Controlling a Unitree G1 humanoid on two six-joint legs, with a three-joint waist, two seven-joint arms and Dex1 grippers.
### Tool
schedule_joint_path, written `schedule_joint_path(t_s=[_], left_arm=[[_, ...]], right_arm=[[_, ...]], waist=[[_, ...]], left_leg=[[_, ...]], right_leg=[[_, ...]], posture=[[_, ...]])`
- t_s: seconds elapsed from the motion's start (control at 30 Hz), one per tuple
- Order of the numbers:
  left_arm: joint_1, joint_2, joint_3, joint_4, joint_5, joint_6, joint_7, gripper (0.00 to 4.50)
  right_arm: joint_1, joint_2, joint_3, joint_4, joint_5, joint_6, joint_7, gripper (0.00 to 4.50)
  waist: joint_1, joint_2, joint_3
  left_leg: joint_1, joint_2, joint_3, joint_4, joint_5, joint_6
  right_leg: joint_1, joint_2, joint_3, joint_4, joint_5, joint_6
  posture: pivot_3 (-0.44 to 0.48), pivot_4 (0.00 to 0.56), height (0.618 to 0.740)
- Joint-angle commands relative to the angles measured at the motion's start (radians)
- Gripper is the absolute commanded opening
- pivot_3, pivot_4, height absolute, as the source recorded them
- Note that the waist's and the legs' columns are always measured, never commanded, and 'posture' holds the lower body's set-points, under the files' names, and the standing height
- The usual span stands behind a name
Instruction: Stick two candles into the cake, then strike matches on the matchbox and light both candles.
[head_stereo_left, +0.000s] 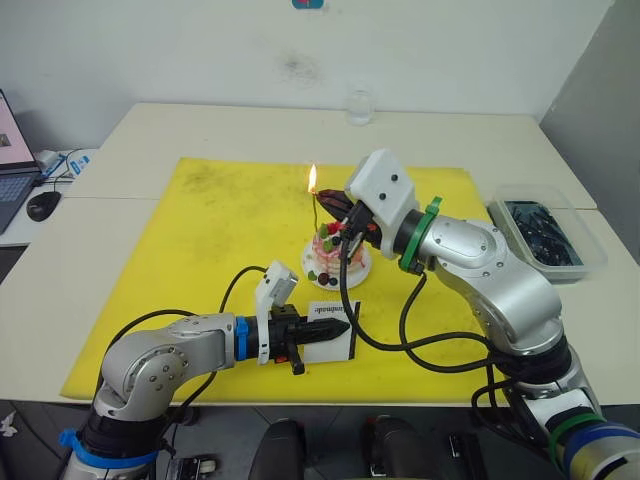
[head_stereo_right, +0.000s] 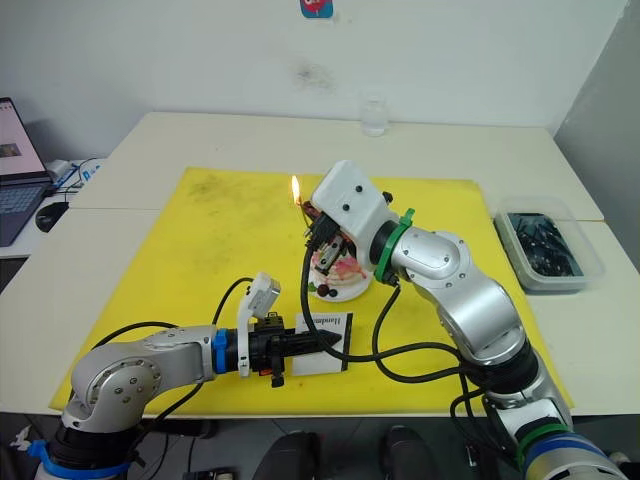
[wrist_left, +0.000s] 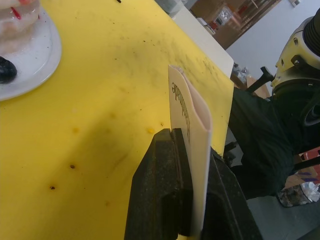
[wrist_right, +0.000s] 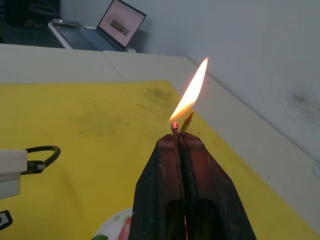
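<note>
Near the middle of the yellow mat (head_stereo_left: 210, 260) that covers much of the pale worktop (head_stereo_left: 200, 130), the cake (head_stereo_left: 336, 255) sits on its small white plate (head_stereo_left: 352, 275). Above the cake hangs the right pincer (wrist_right: 178, 137), its two black fingers pressed together on a match (wrist_right: 174, 127) whose tip is burning; only the lit end shows past the fingertips. The flame (wrist_right: 192, 92) rises right at the tip of a thin golden candle (wrist_right: 187, 121), which the right wrist view shows touching or just beside the burning match head. In the left eye view the flame (head_stereo_left: 312, 178) stands above the cake's far-left side, with the candle's stem (head_stereo_left: 317, 215) running down from it toward the cake top.

Closer to the mat's near edge, just beside the plate, the left pincer (wrist_left: 192, 165) is clamped on the matchbox (head_stereo_left: 333, 328). The left wrist view shows the white box standing on edge between the fingers, its "Handmade" lettering facing one side.

By the worktop's right edge rests a clear plastic tray (head_stereo_left: 545, 235) of dark items. A small glass (head_stereo_left: 360, 107) stands near the far edge, and a laptop (wrist_right: 122, 25) lies on the neighbouring surface off the left side.
</note>
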Motion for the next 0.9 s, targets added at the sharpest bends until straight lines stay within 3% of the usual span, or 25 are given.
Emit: schedule_joint_path(t_s=[0.03, 0.9], left_arm=[[-0.020, -0.001, -0.004, -0.008, -0.001, -0.018, -0.009, 0.00], [-0.017, -0.002, -0.014, -0.006, 0.006, -0.029, -0.011, 0.00]], right_arm=[[-0.034, 0.010, -0.009, -0.012, -0.007, 0.000, -0.002, 0.05], [-0.015, 0.049, -0.091, -0.042, 0.062, 0.102, -0.021, 0.05]], waist=[[0.000, 0.000, 0.000], [0.000, 0.000, 0.000]], left_leg=[[0.000, 0.000, 0.000, 0.000, 0.000, 0.000], [0.000, 0.000, 0.000, 0.000, 0.000, 0.000]], right_leg=[[0.000, 0.000, 0.000, 0.000, 0.000, 0.000], [0.000, 0.000, 0.000, 0.000, 0.000, 0.000]], posture=[[0.000, 0.150, 0.740], [0.000, 0.150, 0.740]])
